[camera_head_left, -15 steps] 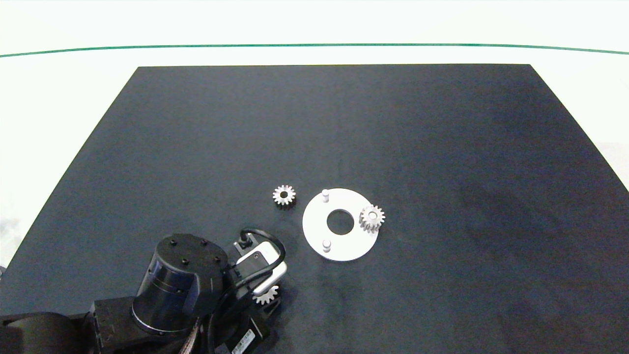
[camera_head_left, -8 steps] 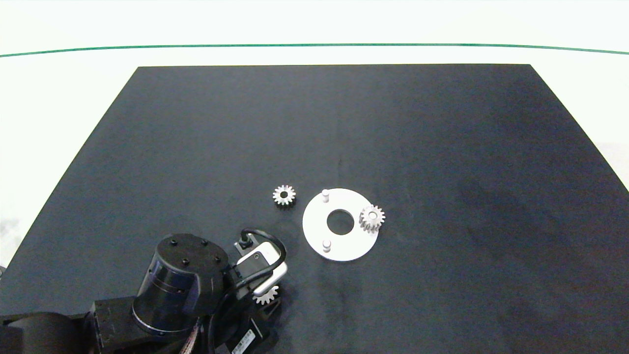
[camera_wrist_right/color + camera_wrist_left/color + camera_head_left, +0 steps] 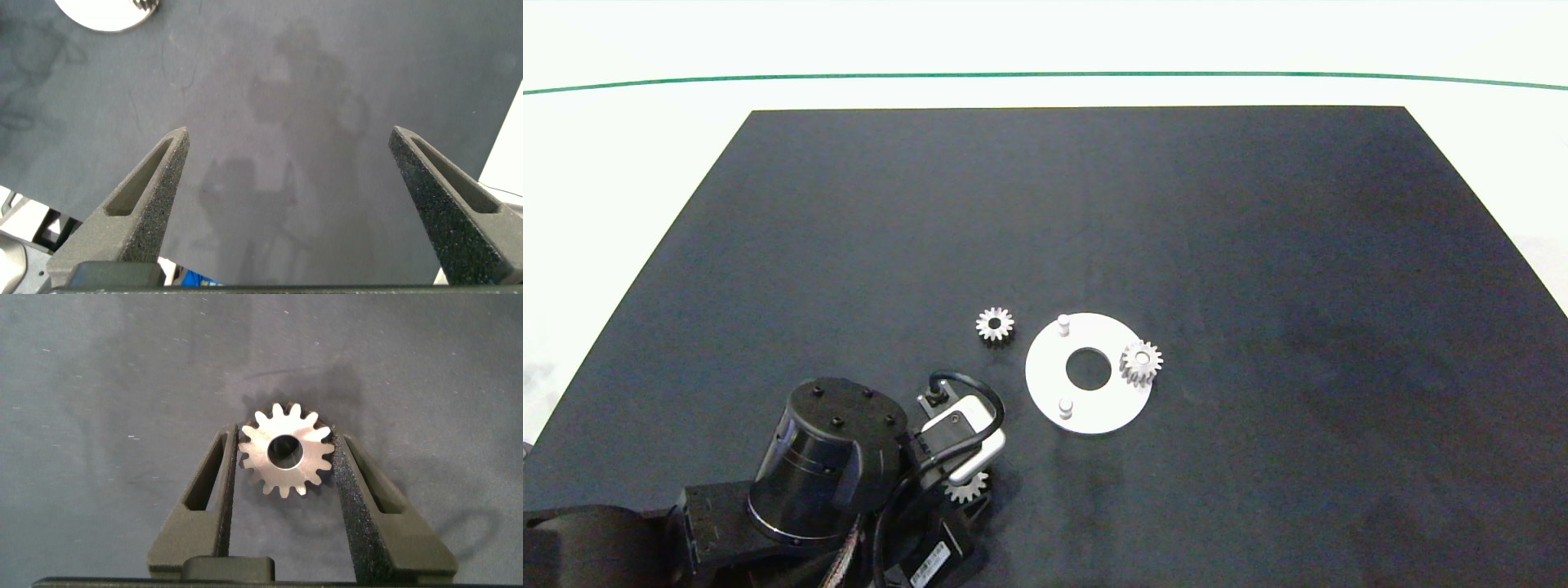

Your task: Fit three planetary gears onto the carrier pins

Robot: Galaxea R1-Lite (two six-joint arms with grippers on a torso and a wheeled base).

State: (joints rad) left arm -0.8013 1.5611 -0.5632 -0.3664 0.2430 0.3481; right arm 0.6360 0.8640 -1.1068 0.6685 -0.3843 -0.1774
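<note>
- left gripper (image 3: 284,457) is pinching a gear (image 3: 285,451) between its jaws, teeth touching both pads
- grip on tooth tips is risking the gear twisting or slipping, missing the carrier pins (image 3: 1065,406)
- right gripper (image 3: 290,192) is idling, jaws spread, nothing between

Right gripper (image 3: 290,143) hung above the dark tabletop (image 3: 327,98) with its jaws spread wide apart and nothing between them. Both grey fingers (image 3: 143,204) had rough, grainy inner faces. Faint shadows and smudgy marks lay on the tabletop between the fingers. At one corner, part of the white disc (image 3: 98,12) showed, cut off by the frame edge, with a few teeth of one gear (image 3: 147,4) peeking at its rim; well apart from the gripper. A pale surface (image 3: 508,167) showed past the tabletop edge on one side, and some unclear light and blue bits near the gripper base.
</note>
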